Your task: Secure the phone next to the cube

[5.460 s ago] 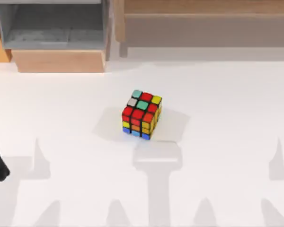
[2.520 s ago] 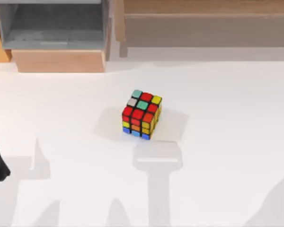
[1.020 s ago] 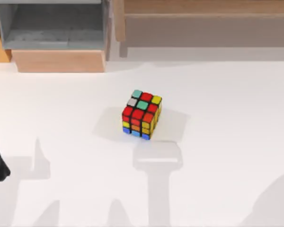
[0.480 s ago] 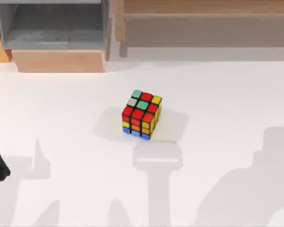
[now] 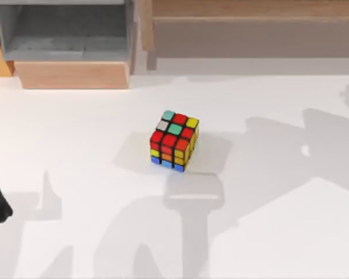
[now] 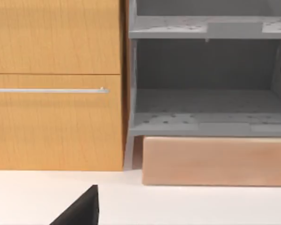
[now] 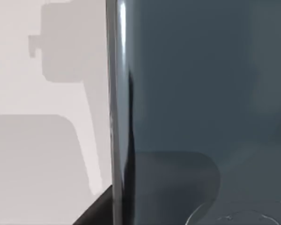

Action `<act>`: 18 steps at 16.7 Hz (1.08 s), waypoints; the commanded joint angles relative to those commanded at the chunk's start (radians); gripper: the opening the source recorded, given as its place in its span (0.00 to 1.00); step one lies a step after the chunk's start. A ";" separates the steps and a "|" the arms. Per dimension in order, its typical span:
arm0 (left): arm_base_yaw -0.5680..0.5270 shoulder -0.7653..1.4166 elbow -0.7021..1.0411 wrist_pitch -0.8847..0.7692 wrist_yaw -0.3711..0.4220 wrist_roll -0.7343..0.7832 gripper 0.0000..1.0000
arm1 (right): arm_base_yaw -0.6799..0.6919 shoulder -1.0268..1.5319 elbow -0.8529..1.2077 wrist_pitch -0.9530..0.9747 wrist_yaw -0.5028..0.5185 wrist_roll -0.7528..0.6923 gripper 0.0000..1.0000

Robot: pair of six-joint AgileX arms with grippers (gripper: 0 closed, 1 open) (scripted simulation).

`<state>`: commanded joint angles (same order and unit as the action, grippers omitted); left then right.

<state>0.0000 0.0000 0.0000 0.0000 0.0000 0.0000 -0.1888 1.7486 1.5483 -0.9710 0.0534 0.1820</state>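
Cube (image 5: 174,140) mid-table (image 5: 291,104), open room all round.

The cube (image 5: 174,140) stands alone mid-table (image 5: 267,232), with open white surface on every side for my pincers to pass. Along the far edge, a wooden cabinet (image 6: 56,84), grey shelf unit (image 5: 64,35) and wooden box (image 5: 72,75) block the way.

We note a plain white table (image 5: 75,145) carrying one small black-edged multicoloured puzzle cube (image 5: 174,141) near its middle.
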 joint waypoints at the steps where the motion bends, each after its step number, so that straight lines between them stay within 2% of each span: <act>1: 0.000 0.000 0.000 0.000 0.000 0.000 1.00 | 0.036 0.012 0.034 -0.019 0.002 0.034 0.00; 8: 0.000 0.000 0.000 0.000 0.000 0.000 1.00 | 0.309 0.179 0.217 -0.134 -0.006 0.202 0.00; 14: 0.000 0.000 0.000 0.000 0.000 0.000 1.00 | 0.513 0.376 0.309 -0.202 -0.031 0.257 0.00; 18: 0.000 0.000 0.000 0.000 0.000 0.000 1.00 | 0.602 0.478 0.342 -0.228 -0.042 0.271 0.00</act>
<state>0.0000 0.0000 0.0000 0.0000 0.0000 0.0000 0.4132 2.2262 1.8906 -1.1990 0.0116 0.4528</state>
